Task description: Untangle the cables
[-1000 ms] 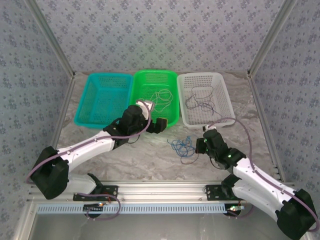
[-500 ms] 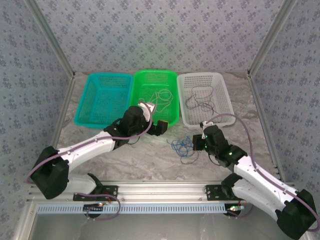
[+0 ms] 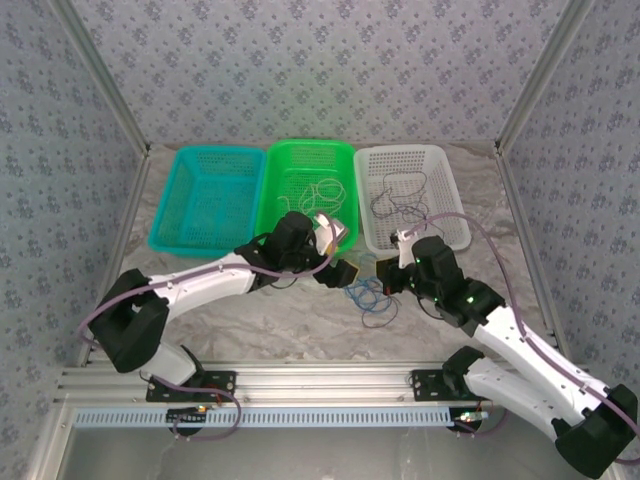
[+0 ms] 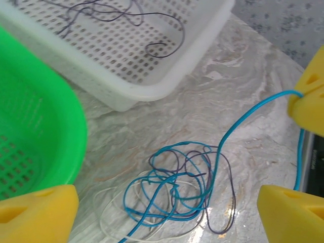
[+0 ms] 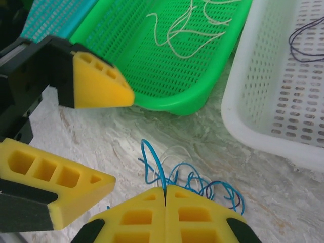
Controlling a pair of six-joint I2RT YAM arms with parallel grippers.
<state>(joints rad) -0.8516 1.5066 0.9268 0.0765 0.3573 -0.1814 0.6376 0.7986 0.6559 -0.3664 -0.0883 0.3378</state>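
Swinging across from the green basket (image 3: 310, 146), the left hand (image 3: 345, 272) now sits at 9 o'clock of the tangle (image 3: 368, 296). The right hand (image 3: 387, 280) has edged in from 3 o'clock. The tangle lies about where it did, on the bench (image 3: 300, 322), at 6 o'clock of the gap between the green basket and the white basket (image 3: 400, 150).

Whitish cables (image 3: 320, 193) already lie in the green basket and dark cables (image 3: 400, 207) in the white one, so the sorting looks to go by colour. Blue, dark and whitish strands remain knotted together.

The right hand (image 5: 165, 212) is closed, its pads pressed flat together on a blue cable (image 5: 152, 162). From the left wrist, that blue cable (image 4: 243, 119) climbs out of the tangle (image 4: 177, 187) toward 2 o'clock, up to those pads. Lifting it this way probably anchors one strand so the rest can be drawn off it.

The left hand (image 4: 167, 216) is spread wide and holds nothing. Its fingers (image 4: 38, 210) stand at 8 and 4 o'clock of the knot and appear clear of it. That width likely lets it straddle the loops before pinching one.
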